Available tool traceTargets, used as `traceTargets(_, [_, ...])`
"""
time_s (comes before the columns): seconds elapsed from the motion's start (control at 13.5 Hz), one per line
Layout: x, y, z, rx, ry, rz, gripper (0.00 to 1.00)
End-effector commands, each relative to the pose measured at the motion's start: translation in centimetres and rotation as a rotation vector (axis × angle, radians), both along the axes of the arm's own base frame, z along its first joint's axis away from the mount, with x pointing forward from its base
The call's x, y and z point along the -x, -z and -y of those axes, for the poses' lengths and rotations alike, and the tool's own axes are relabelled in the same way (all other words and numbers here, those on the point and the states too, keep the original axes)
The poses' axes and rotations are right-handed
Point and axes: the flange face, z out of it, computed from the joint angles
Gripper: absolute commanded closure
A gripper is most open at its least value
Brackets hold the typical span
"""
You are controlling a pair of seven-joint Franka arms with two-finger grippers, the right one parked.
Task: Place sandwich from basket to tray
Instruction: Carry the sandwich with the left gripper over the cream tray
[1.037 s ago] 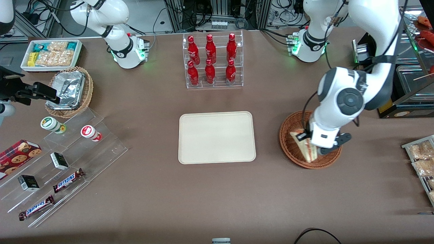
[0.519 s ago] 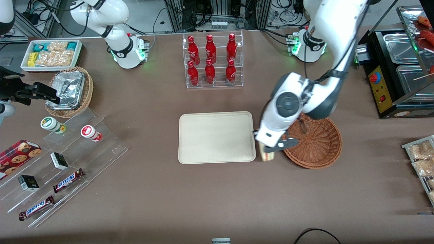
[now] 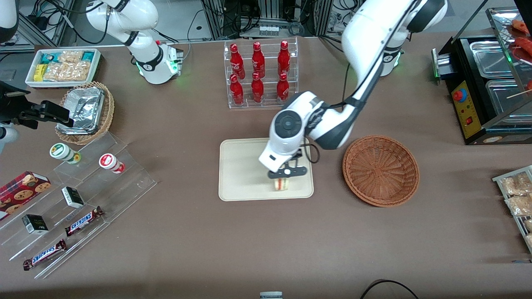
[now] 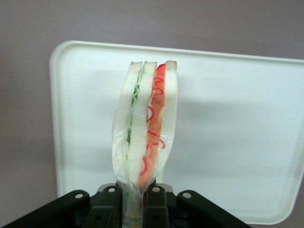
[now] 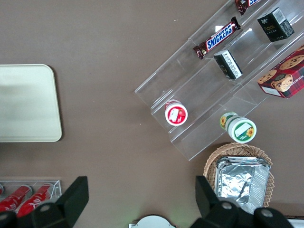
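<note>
The sandwich (image 3: 282, 183) (image 4: 145, 137), a plastic-wrapped white-bread wedge with green and red filling, hangs over the cream tray (image 3: 245, 170) (image 4: 228, 133) (image 5: 26, 102), near the tray edge closest to the front camera. My left gripper (image 3: 284, 173) (image 4: 135, 206) is shut on the sandwich's wrapped end, its black fingers (image 4: 156, 204) pressing either side. I cannot tell whether the sandwich touches the tray. The reddish-brown basket (image 3: 380, 170) sits beside the tray toward the working arm's end, holding nothing.
A clear rack of red bottles (image 3: 259, 74) stands farther from the front camera than the tray. Toward the parked arm's end are a stepped acrylic display with snack bars (image 3: 83, 221), a tan wicker basket with foil (image 3: 85, 110) and a white snack bin (image 3: 62, 66).
My gripper carried the sandwich up out of the basket, past the tray's edge, and now holds it over the tray. The basket is left with nothing in it.
</note>
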Motion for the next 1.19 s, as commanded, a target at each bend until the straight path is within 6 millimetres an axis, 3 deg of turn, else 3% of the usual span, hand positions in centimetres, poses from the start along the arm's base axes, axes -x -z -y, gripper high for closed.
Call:
traceTargets(0.0, [0.5,1.4,3.3,-0.013,-0.026,-0.001,1.00])
traceTargets(0.15, [1.8,2.8,4.8,-0.020,-0.026,-0.015,1.00])
traceTargets(0.52, [1.7,5.1,5.6,-0.024,-0.070,-0.032,1.00])
traceTargets(0.59, [1.8,5.1,5.6,-0.023,-0.070,-0.033,0.58])
traceTargets(0.67, [1.5,4.9,5.4,-0.023,-0.074,-0.031,0.01])
traceTargets(0.81, [1.3,3.4,5.4,-0.014,-0.073,-0.018,0.00])
traceTargets(0.96, [1.0,-0.5,5.3,0.005,-0.067,0.014,0.00])
traceTargets(1.11, [0.8,-3.1,4.8,0.006,-0.064,0.024,0.00])
